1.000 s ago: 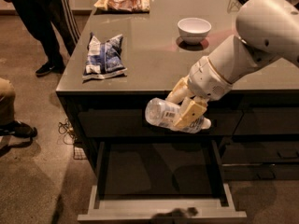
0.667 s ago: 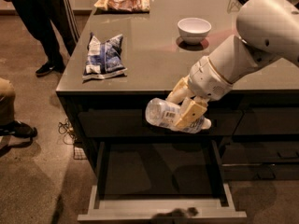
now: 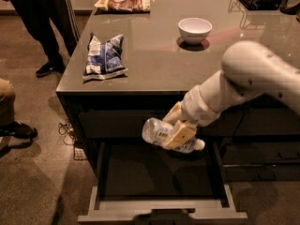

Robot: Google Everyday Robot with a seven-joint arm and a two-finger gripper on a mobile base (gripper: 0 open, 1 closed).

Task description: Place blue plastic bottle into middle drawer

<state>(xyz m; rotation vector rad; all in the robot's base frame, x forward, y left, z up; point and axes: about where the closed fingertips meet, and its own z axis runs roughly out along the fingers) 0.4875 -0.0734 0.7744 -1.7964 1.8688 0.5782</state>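
gripper (image 3: 178, 129) status: clamped on the blue plastic bottle (image 3: 154, 131), pinching it across the mid-body, with one tan finger (image 3: 181, 136) lying over the label. the bottle is carried roughly level. its base end projects to the left of the gripper, and its white-capped end projects to the right and sits slightly lower.

position: the gripper hangs just below the near edge of the counter (image 3: 154, 76), above the far part of the open middle drawer (image 3: 133, 175). the bottle appears to be clear of the drawer bottom and of both side rails, with the cap end nearer the right rail.

recommended procedure for the step in hand (lower and release):
- bring the load slightly toward the near side, so the wrist is free of the counter edge and the panel beneath it.
- keep the bottle's long axis parallel to the drawer front, so both ends stay inside the rails.
- descend until the bottle is just above the flat bottom before parting the fingers. a round bottle released from height is likely to bounce or roll.
- lift straight up afterwards, to avoid dragging the bottle.

surroundings: the white arm (image 3: 253, 76) enters from the right. on the counter, the blue-white snack bag (image 3: 105, 55) lies to the left and a white bowl (image 3: 195, 29) lies farther back. both are well apart from the work area.
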